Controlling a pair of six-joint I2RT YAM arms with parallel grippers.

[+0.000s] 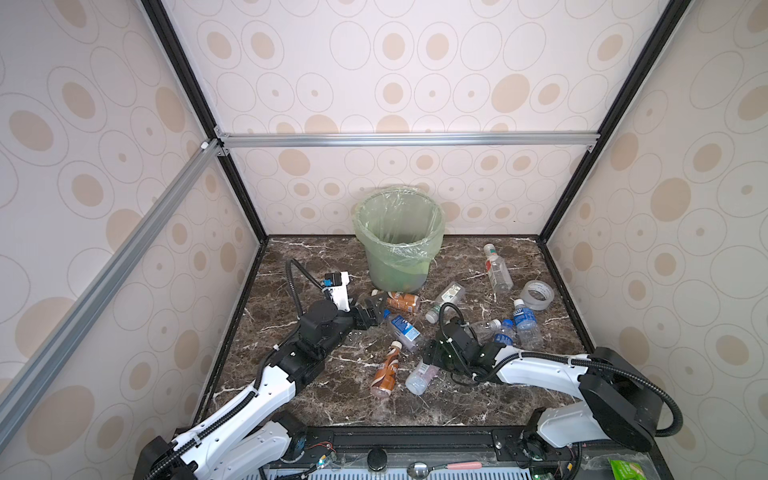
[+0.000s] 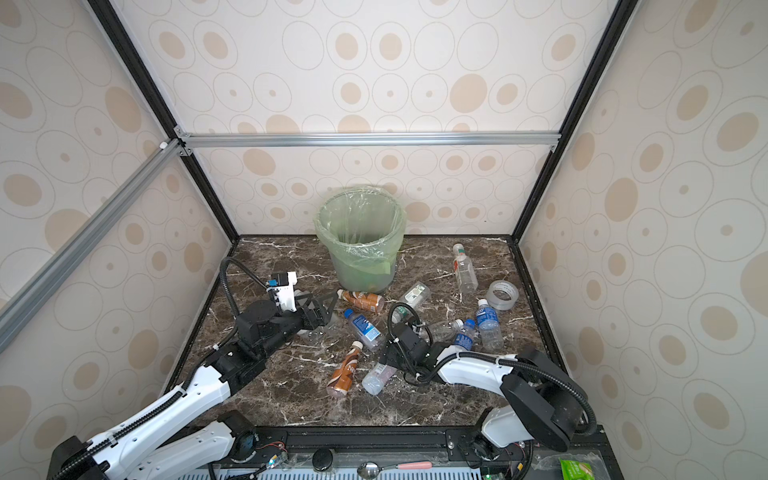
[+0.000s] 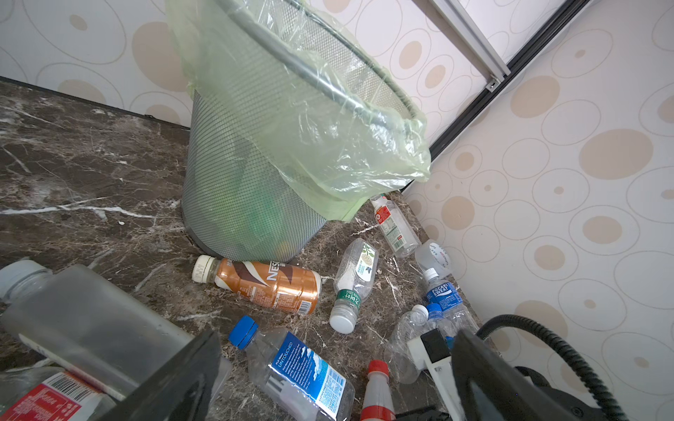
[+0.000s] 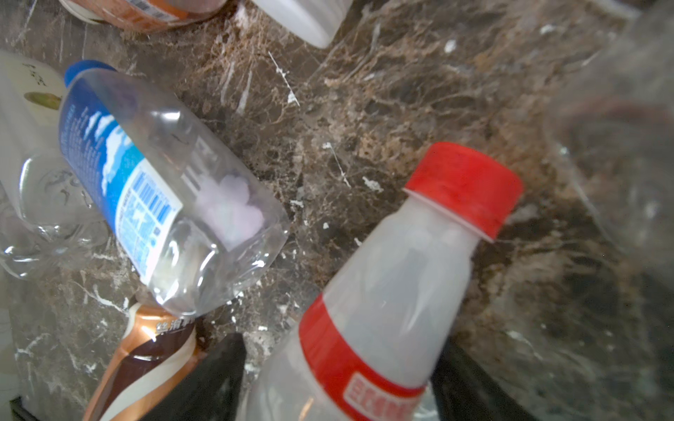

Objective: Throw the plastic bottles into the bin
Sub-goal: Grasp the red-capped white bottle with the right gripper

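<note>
The white red-capped bottle (image 4: 383, 291) lies on the dark marble bench (image 1: 332, 399) near the middle, among other plastic bottles (image 1: 525, 322) scattered near and right of the bin (image 1: 395, 270), which stands at the far middle. The right hand (image 4: 343, 342) has its fingers (image 4: 219, 379) one on each side of this bottle; whether they press it I cannot tell. The left hand (image 1: 372, 311), spread wide apart, sits just left of a brown-labelled bottle (image 1: 401, 302) at the bin's foot

You're looking into a robot test booth, not a real room: wallpaper-printed panels (image 1: 415, 62) are framed by aluminium bars (image 1: 407, 139), a marble-look worktop (image 1: 332, 399) forms its base, and exposed wiring (image 1: 320, 451) sits along the front rail (image 1: 415, 436).
</note>
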